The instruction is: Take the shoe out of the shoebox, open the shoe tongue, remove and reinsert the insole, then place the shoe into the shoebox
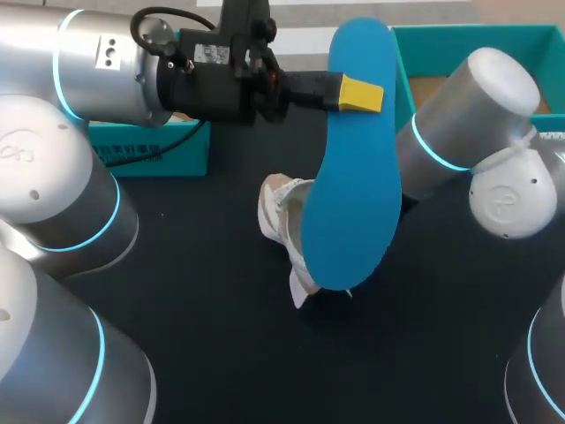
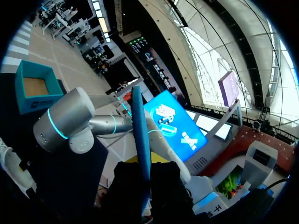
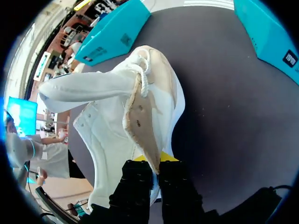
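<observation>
Head view: your left arm [image 1: 97, 62] comes in from the left, and its left gripper [image 1: 353, 93] is clamped on the blue insole [image 1: 353, 177] near one end. The insole hangs in the air, its broad face turned up to the camera. In the left wrist view you see it edge-on, running straight out between the fingers.

Obstructions: the raised insole covers most of the white shoe [image 1: 281, 212], which lies on the dark counter [image 1: 221, 336] beneath it. Only the shoe's left side shows. The insole also hides your right gripper [image 3: 154, 161] in the head view. Your right arm [image 1: 494, 97] crosses in front of the open teal shoebox [image 1: 481, 34] at the far right of the counter and masks part of its floor.

Right wrist view: the right gripper is pinched closed on the shoe's side flap, whose tan lining passes down between the two yellow tips. The tongue is pulled away from the shoe's opening, and the laces lie bunched at its far end.

Surroundings: a second teal box [image 1: 150, 152] stands at the far left, well apart from the shoebox, with the shoe between them.

Writing: you see dark print along the second teal box's near side. In the right wrist view each teal box carries a small dark label, but none of it is legible.
</observation>
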